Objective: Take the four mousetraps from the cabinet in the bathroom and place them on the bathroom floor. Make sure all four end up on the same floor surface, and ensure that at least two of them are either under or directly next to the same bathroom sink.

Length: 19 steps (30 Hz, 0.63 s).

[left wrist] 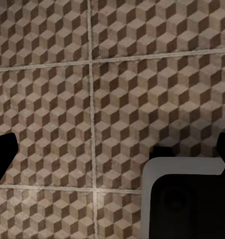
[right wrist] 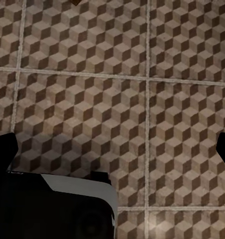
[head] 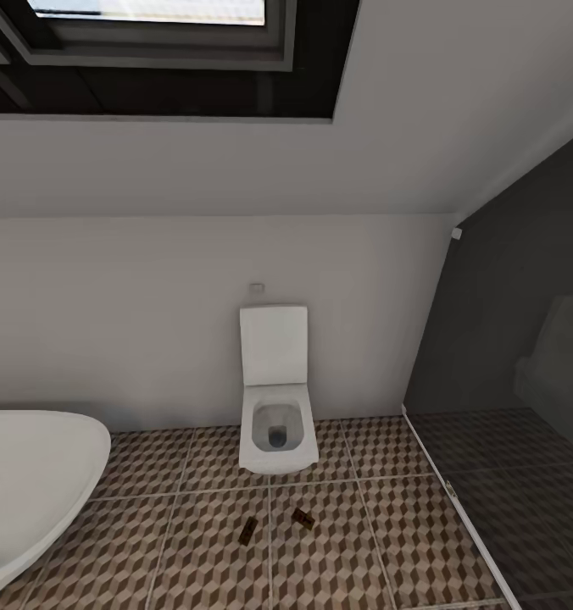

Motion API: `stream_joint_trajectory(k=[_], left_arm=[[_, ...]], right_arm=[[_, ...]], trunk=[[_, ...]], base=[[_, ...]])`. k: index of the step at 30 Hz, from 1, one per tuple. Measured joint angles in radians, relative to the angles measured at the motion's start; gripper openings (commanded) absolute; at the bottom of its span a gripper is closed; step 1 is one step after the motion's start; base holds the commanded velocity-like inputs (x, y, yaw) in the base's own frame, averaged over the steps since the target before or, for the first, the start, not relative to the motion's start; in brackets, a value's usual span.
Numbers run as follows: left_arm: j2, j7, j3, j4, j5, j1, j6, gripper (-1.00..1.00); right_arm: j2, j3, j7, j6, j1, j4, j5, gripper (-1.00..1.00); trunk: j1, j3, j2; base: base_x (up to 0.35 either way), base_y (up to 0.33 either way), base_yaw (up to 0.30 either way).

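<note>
Two mousetraps lie flat on the bathroom floor (head: pixel 193 542) in the head view, small dark brown boards on the cube-patterned tiles: one mousetrap (head: pixel 247 530) sits just left of a grout line and the other mousetrap (head: pixel 303 518) just right of it, near each other but apart, both a short way in front of the white toilet (head: pixel 276 424). The toilet stands against the pale wall with its lid raised, and a small flush plate (head: pixel 257 289) is set in the wall above it. At the left, the curved rim of a white bathtub (head: pixel 32 483) comes into the picture, resting on the same tiles. To the right, a dark glass partition (head: pixel 507 356) closes off an area whose tiling looks darker behind it. A window (head: pixel 151 34) with a dark frame sits high in the sloped ceiling. In the left wrist view, the left end effector (left wrist: pixel 112 154) hangs over bare patterned tiles, its dark fingertips (left wrist: pixel 2 152) far apart at the picture's edges, so it is spread wide and holds nothing; part of the robot's base lies below it. In the right wrist view, the right end effector (right wrist: pixel 112 152) is likewise spread wide and empty above the tiles, its fingertips (right wrist: pixel 2 149) at opposite edges.
</note>
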Motion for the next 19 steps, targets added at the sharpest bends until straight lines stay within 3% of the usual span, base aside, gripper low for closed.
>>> stream_joint_trajectory(k=[19], left_arm=[[0.0,0.0,0.0,0.0,0.0,0.0,0.0,1.0]], right_arm=[[-0.001,0.0,0.0,0.0,0.0,0.0,0.0,1.0]], trunk=[[0.0,0.0,0.0]], base=[[0.0,0.0,0.0]])
